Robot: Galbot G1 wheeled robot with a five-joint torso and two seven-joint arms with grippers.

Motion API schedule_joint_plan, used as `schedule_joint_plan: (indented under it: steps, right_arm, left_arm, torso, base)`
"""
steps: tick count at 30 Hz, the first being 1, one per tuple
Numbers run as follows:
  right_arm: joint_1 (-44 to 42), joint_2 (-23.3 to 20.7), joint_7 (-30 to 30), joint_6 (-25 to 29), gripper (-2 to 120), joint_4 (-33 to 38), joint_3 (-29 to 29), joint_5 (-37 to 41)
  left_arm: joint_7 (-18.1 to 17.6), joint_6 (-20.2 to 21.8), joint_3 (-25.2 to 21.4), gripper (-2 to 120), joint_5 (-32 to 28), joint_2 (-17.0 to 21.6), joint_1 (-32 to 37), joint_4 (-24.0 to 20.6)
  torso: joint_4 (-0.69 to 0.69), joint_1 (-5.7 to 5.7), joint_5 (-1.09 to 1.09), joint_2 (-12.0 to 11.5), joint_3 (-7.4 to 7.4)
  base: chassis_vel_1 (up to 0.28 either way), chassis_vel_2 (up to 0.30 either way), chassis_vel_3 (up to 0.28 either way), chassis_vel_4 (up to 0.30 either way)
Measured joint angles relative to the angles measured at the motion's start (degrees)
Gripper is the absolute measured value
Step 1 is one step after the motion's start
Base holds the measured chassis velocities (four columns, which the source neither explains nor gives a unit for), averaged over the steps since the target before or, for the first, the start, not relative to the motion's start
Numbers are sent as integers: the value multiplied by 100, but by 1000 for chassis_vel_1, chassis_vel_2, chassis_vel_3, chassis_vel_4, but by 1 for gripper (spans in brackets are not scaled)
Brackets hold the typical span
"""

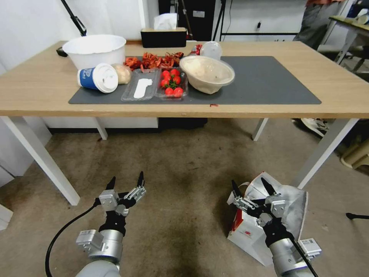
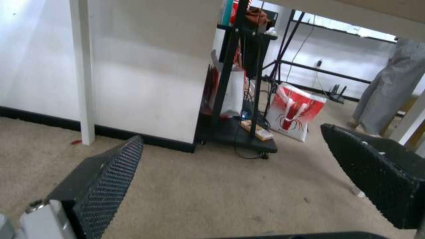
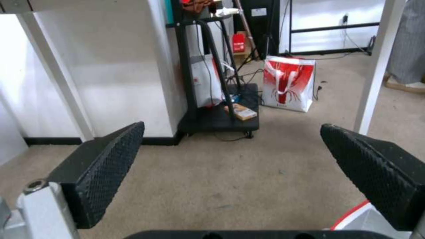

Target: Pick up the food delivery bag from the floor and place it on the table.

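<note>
1. Food delivery bag: on the floor, lower right of the head view, near the desk's right front leg. White paper, red edges, small round red logo on its front face. Top open and crumpled, pale lining showing.
2. Right hand: in front of the bag's open top in the head view, fingers spread wide, nothing between them. Contact with the bag cannot be judged. A red-edged white corner of the bag sits at the lower right of the right wrist view.
3. Left hand: lower left of the head view, above bare carpet, well apart from the bag. Fingers spread, holding nothing.
4. Desk: light-wood top on white legs, across the upper half of the head view, with a dark grey mat.
5. White bowl at the mat's back-left corner; on the mat's left half: blue-and-white lidded cup on its side, clear tray of tomatoes, covered bowl.
</note>
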Motion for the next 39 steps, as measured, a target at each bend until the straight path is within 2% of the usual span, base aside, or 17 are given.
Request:
schedule_joint_plan:
  steps: [21,27,30,39]
  right_arm:
    - [-19,7,-39,58,100,-19,23,5]
    - [-25,9,-46,58,100,-7,23,5]
    - [-37,11,-61,75,100,-5,24,6]
    - [-37,-18,-72,93,100,22,27,14]
  left_arm:
    - [38,-92,-1,100,1,11,17,23]
    - [42,-92,2,100,3,12,20,23]
    - [43,-92,-3,100,4,25,25,23]
    - [57,-92,1,100,32,4,43,15]
  torso:
    - [0,-125,0,-478,-352]
    - [0,-147,0,-562,-413]
    - [0,-164,0,-674,-508]
    - [0,-192,0,-851,-657]
  base:
    - [0,0,0,0]
    - [0,0,0,0]
    - [0,0,0,0]
    - [0,0,0,0]
